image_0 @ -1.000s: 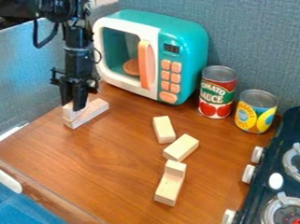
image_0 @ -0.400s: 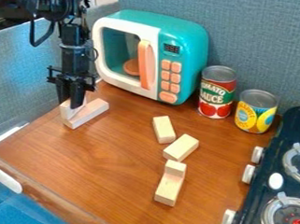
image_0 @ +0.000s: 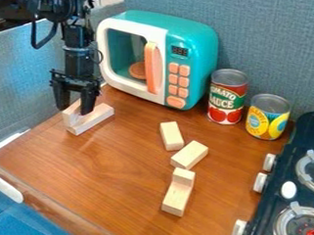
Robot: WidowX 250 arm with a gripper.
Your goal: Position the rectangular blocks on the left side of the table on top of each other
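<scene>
The black gripper (image_0: pixel 74 105) hangs with its fingers apart over a pale, smooth wooden block (image_0: pixel 71 116) at the near end of a longer rectangular block (image_0: pixel 96 119), left on the wood-grained table (image_0: pixel 118 167); woven grey-blue partition (image_0: pixel 267 36) behind. Its fingers have spread wider.

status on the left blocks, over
end effector open, low over left blocks; blocks touching, not neatly stacked; toy microwave close behind

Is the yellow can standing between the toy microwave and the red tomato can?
No, the red tomato can stands between the toy microwave and the yellow can.
</scene>
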